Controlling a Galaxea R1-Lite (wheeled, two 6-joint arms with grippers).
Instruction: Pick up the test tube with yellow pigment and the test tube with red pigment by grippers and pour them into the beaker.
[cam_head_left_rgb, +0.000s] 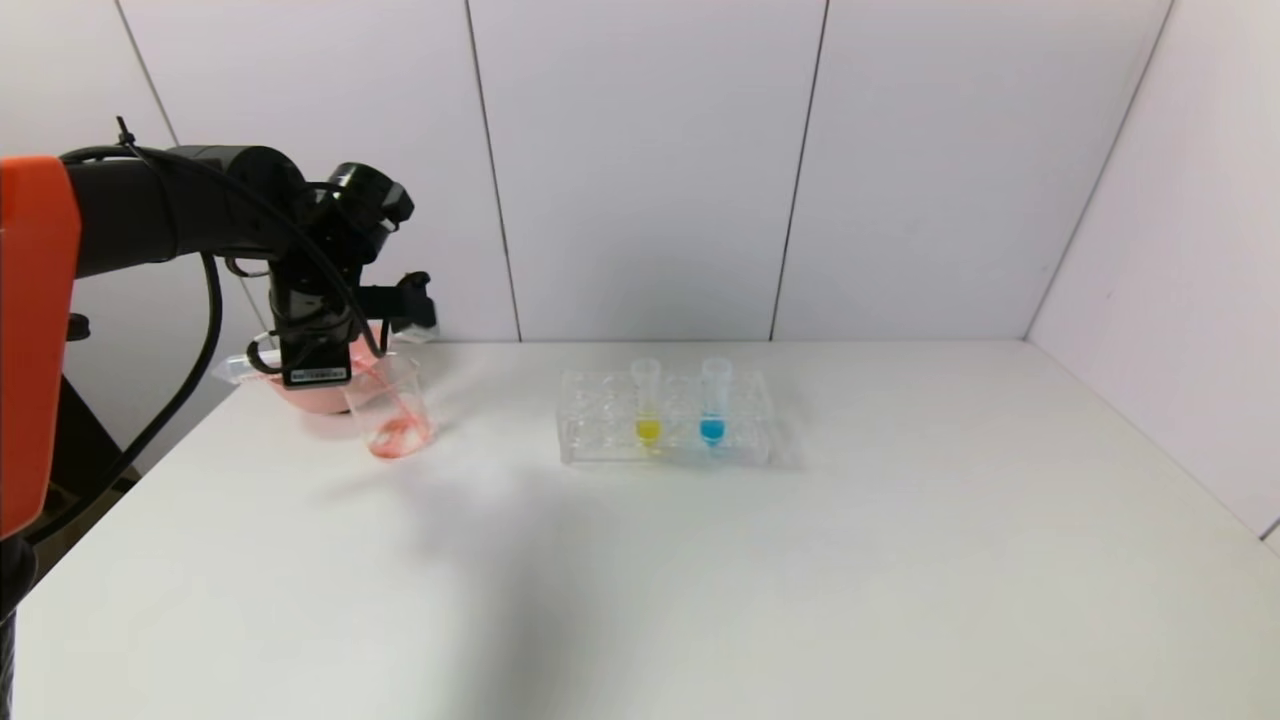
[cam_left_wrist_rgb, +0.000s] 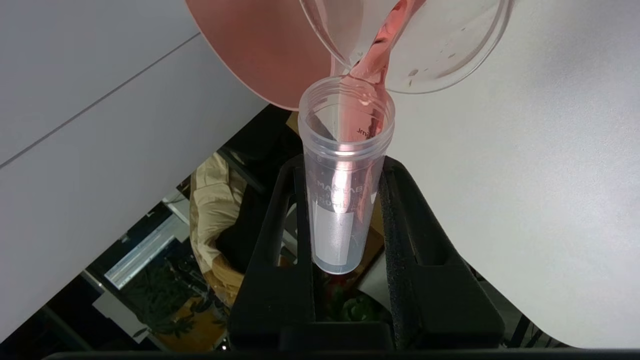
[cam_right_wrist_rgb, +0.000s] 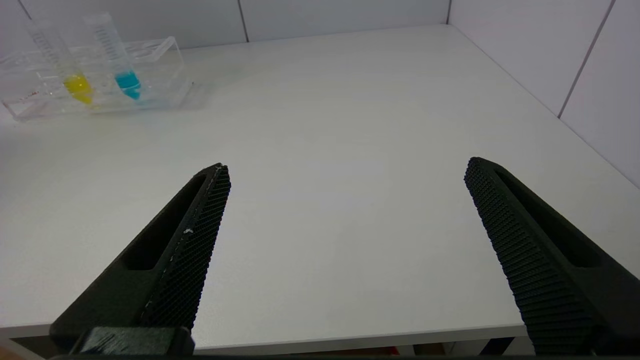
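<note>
My left gripper (cam_head_left_rgb: 318, 352) (cam_left_wrist_rgb: 345, 167) is shut on the test tube with red pigment (cam_left_wrist_rgb: 344, 200), tipped with its mouth over the rim of the clear beaker (cam_head_left_rgb: 390, 405) (cam_left_wrist_rgb: 450, 55). A red stream runs from the tube's mouth into the beaker, and red liquid lies on the beaker's bottom. The test tube with yellow pigment (cam_head_left_rgb: 647, 405) (cam_right_wrist_rgb: 70, 75) stands upright in the clear rack (cam_head_left_rgb: 600, 440). My right gripper (cam_right_wrist_rgb: 346, 165) is open and empty, low over the table's front edge, out of the head view.
A pink bowl (cam_head_left_rgb: 300, 395) (cam_left_wrist_rgb: 260, 50) sits just behind the beaker at the table's far left edge. A like tube with blue liquid (cam_head_left_rgb: 713, 405) (cam_right_wrist_rgb: 120, 65) stands beside the yellow one in the rack.
</note>
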